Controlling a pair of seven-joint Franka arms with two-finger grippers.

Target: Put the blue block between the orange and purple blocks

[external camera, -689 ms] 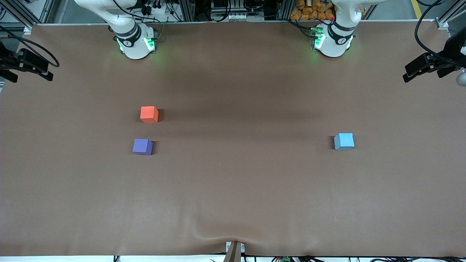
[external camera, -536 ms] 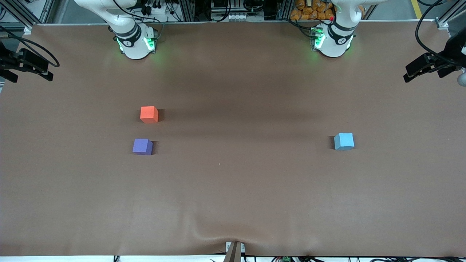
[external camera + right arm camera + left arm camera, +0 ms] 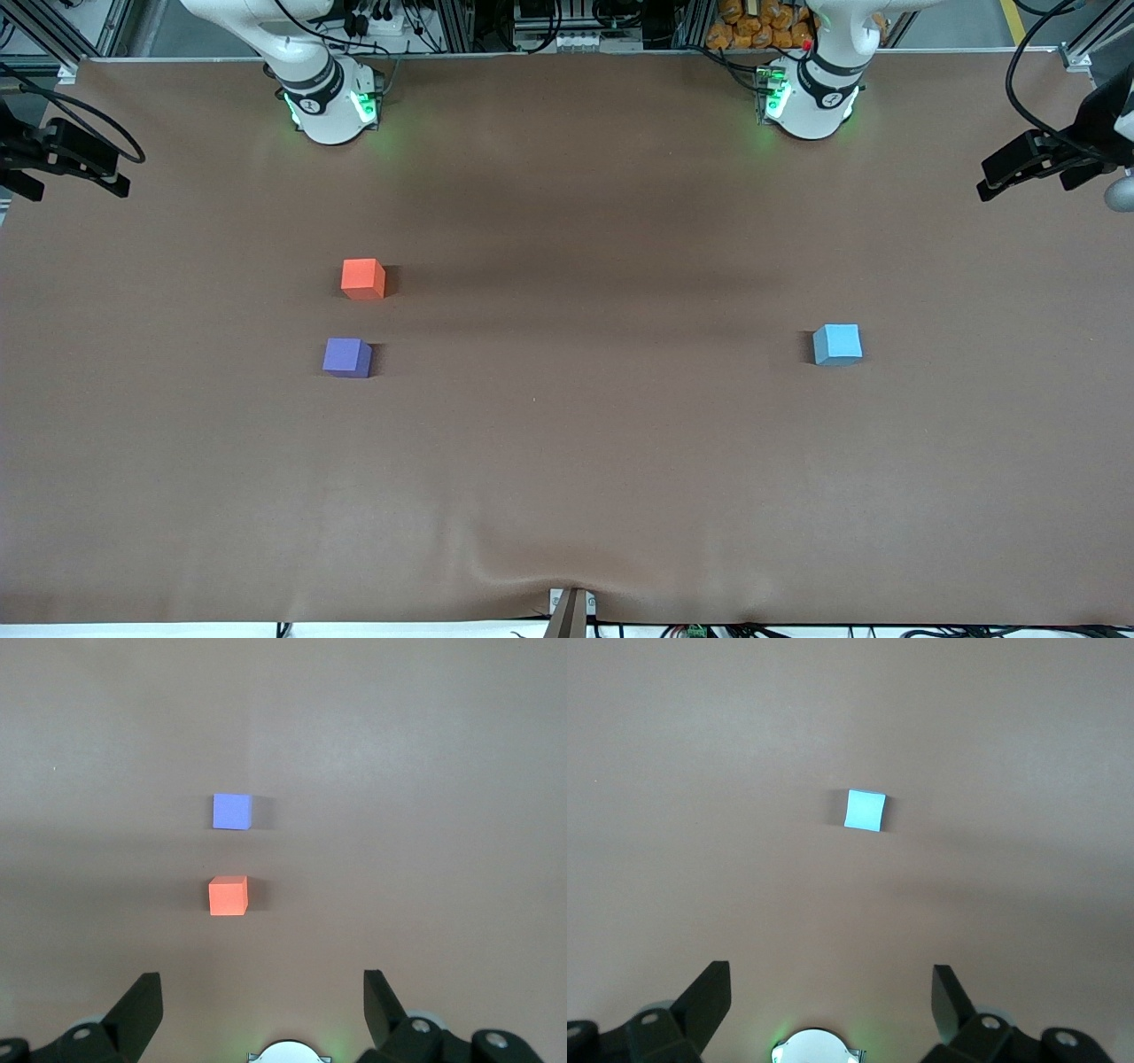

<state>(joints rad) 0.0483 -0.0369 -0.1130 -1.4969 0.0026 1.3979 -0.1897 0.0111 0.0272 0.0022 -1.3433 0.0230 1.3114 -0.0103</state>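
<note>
The blue block (image 3: 837, 344) sits alone on the brown table toward the left arm's end; it also shows in the left wrist view (image 3: 865, 810). The orange block (image 3: 363, 278) and the purple block (image 3: 346, 357) sit toward the right arm's end. The purple one is nearer the front camera, with a small gap between them. Both show in the right wrist view, orange (image 3: 228, 896) and purple (image 3: 232, 811). My left gripper (image 3: 831, 970) is open, empty and high above the table. My right gripper (image 3: 261, 976) is the same. Neither touches a block.
The right arm's base (image 3: 328, 106) and the left arm's base (image 3: 811, 97) stand at the table's farther edge. My black grippers with cables overhang the table's ends (image 3: 71, 159) (image 3: 1036, 164). The brown cover (image 3: 567, 461) bulges slightly at the nearer edge.
The blocks have not moved. My left gripper has shifted very slightly.
</note>
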